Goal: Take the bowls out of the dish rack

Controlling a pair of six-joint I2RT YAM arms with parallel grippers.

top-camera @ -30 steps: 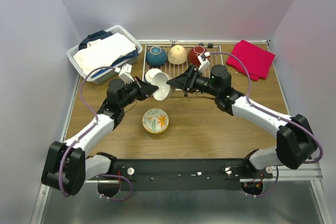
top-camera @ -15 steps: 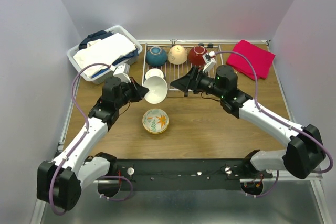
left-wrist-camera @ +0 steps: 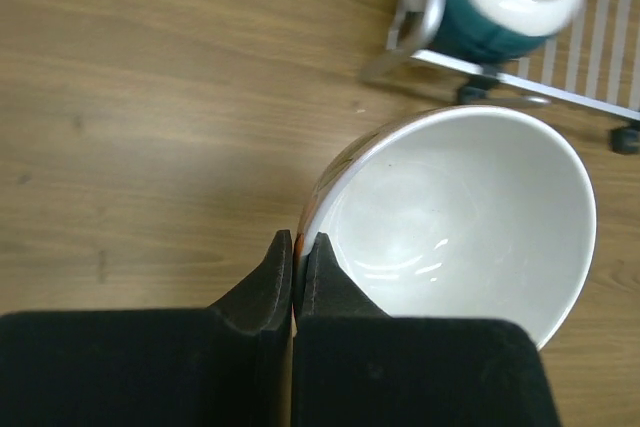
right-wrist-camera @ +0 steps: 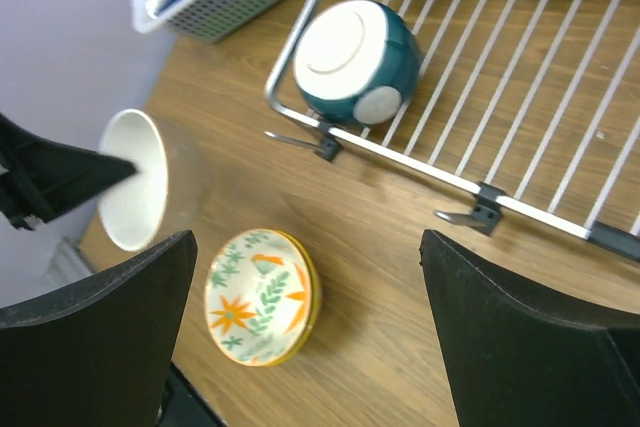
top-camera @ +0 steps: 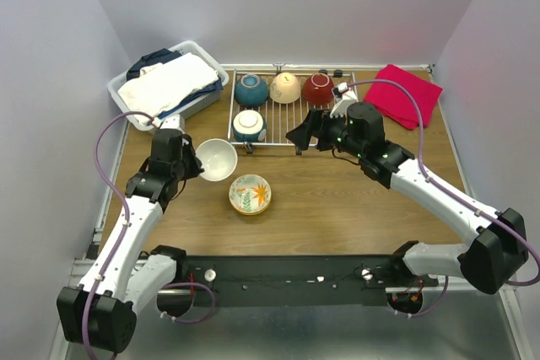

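Since the earlier frame we have carried the white bowl point(top-camera: 216, 158) leftward, clear of the dish rack point(top-camera: 283, 115). Our left claw point(top-camera: 194, 162) is clenched on its rim, holding it tilted over the surface, near the floral bowl point(top-camera: 250, 194). Our right claw point(top-camera: 295, 134) hangs released over the rack's near edge. An upturned teal bowl point(top-camera: 249, 125) sits in the rack's near left corner.

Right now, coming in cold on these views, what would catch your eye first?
The left gripper is shut on the rim of a white bowl, held tilted over the wooden table left of the dish rack, with a floral bowl sitting on the wood nearby. On the rack, three bowls line the back and an upturned teal bowl sits front left. The right gripper hangs open at the rack's front edge.
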